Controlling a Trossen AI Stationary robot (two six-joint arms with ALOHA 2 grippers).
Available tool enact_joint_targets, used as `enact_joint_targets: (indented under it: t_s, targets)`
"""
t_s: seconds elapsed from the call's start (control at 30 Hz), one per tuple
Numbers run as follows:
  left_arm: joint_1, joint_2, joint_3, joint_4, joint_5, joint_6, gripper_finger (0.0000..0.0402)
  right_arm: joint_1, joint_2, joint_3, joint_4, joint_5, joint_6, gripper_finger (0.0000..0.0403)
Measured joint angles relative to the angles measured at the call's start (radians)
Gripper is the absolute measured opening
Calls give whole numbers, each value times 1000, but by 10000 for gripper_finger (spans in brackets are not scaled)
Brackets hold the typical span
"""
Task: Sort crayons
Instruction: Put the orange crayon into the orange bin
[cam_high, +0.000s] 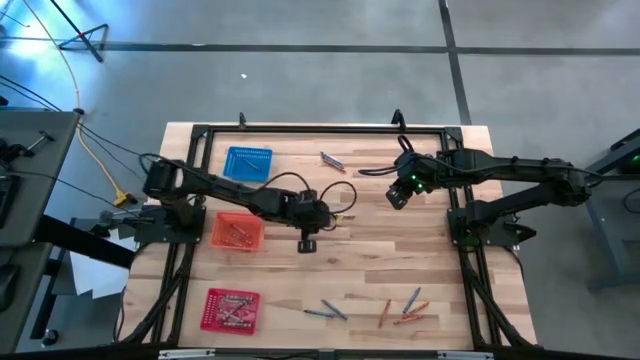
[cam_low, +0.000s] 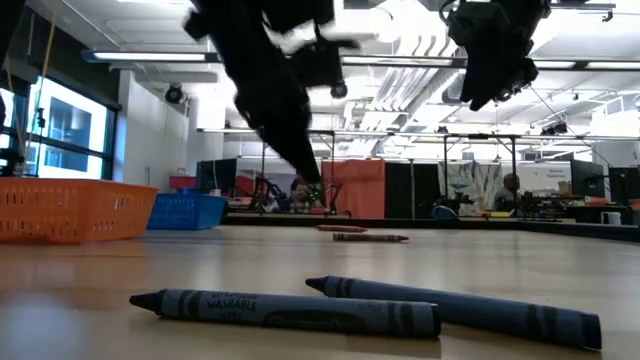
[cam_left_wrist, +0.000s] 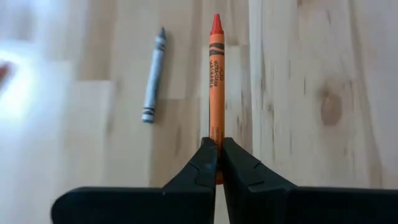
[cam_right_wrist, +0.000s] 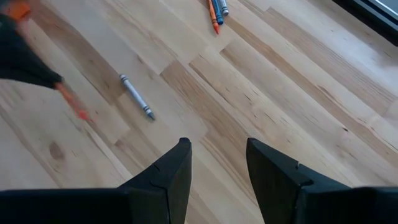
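My left gripper (cam_left_wrist: 216, 157) is shut on an orange crayon (cam_left_wrist: 216, 81) over the middle of the table (cam_high: 308, 243), right of the orange basket (cam_high: 237, 231). On the wood beside it lies a grey crayon (cam_left_wrist: 153, 76), flat on its side. My right gripper (cam_right_wrist: 217, 155) hangs open and holds nothing at the far right (cam_high: 397, 197). More crayons lie loose near the front edge (cam_high: 405, 310), (cam_high: 327, 311), and a few lie at the far side (cam_high: 333, 161). Two blue-grey crayons (cam_low: 285, 310) fill the foreground of the low view. My left gripper pinches the orange crayon's blunt end (cam_left_wrist: 216, 138) between its two fingers. The crayon lies along the fingers and sticks out ahead of them, tip (cam_left_wrist: 216, 23) foremost. The fingers slant down from above. The crayon is lifted clear of the table (cam_right_wrist: 73, 104).
A blue basket (cam_high: 248, 163) stands at the far left and a red basket (cam_high: 231, 308) with crayons in it at the near left. The orange basket also holds crayons. A dark frame (cam_high: 320, 128) runs around the tabletop. Bare wood lies between the two grippers.
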Motion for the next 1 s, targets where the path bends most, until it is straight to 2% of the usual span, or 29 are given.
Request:
enact_joint_targets:
  t_s: [0.13, 0.27, 0.5, 0.67, 0.83, 1.0]
  targets:
    - [-37, -78, 1, -157, -135, -11, 1, 0, 0, 0, -1, 0, -2, 149]
    - [-70, -164, 2, -342, -178, -116, 1, 0, 0, 0, -1, 1, -28, 149]
    - [-158, -294, 2, -759, -202, -590, 1, 5, 0, 0, -24, 2, -11, 149]
    - [-249, -340, 2, -970, -179, -895, 0, 7, 0, 0, -24, 40, 0, 149]
    - [-306, -367, -47, -995, -117, -1079, 0, -4, 0, 0, 8, 120, -2, 149]
    - [-354, -381, -114, -934, 7, -1110, 0, -36, 0, 0, 31, 125, -8, 149]
